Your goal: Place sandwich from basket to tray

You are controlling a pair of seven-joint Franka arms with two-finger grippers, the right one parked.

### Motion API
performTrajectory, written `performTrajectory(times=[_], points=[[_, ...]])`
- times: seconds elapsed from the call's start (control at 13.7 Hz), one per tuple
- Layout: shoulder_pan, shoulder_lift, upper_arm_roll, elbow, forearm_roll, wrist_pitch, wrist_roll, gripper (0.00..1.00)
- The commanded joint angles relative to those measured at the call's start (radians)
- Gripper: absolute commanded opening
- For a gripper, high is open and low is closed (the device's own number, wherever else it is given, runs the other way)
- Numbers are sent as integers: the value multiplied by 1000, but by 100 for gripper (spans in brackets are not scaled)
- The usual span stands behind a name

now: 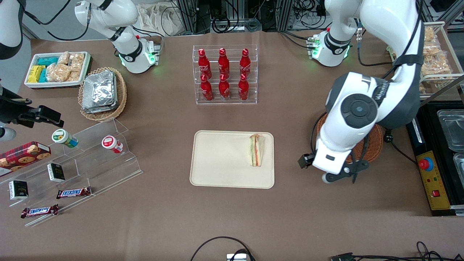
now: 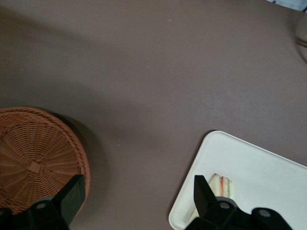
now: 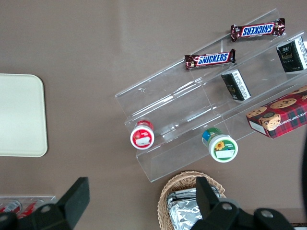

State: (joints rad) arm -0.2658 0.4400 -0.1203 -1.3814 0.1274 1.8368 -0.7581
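Checking the scene from my remote station, I am finding the sandwich (image 1: pixel 256 150) already lying on the tray (image 1: pixel 221 174), close to the rim at the working arm's end, resting on its side with the filling layers showing. The basket (image 2: pixel 36 158) is sitting empty on the table, well apart from the tray toward the working arm's end, and in the front view the arm's bulk is covering most of it.

I am holding the gripper (image 2: pixel 139 203) above the bare table between basket and tray, nearer the front camera than the basket. In the wrist view the fingers (image 2: pixel 204 194) are standing wide apart with nothing between them; they are gripping nothing and touching nothing.

I am judging the placement itself complete, so the step in hand is the retreat. To do it well, I am advising sideways travel away from the tray without a further lift, since the fingers are already well above the tray rim and the sandwich, which is sitting close to that edge. I am also advising that the jaws be kept apart during the travel, and that the arm's cable loop hanging near the basket be watched for snagging on the wicker.

Residual risk: I am rating it low, since the sandwich is resting on its side and fully inside the rim.
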Motion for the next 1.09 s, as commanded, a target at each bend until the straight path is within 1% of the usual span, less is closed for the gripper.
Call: performTrajectory(times=[0.0, 0.15, 0.29, 0.51, 0.73, 0.87, 1.02], points=[[39, -52, -7, -16, -6, -50, 69, 100], [81, -95, -7, -39, -12, -79, 153, 100], [123, -156, -7, -94, -54, -82, 242, 100], [181, -249, -7, -174, -60, -96, 382, 100], [232, -331, -5, -217, -60, -174, 561, 100], [260, -403, -5, -252, -64, -221, 643, 100], [280, -457, -5, -261, -86, -272, 713, 100]])
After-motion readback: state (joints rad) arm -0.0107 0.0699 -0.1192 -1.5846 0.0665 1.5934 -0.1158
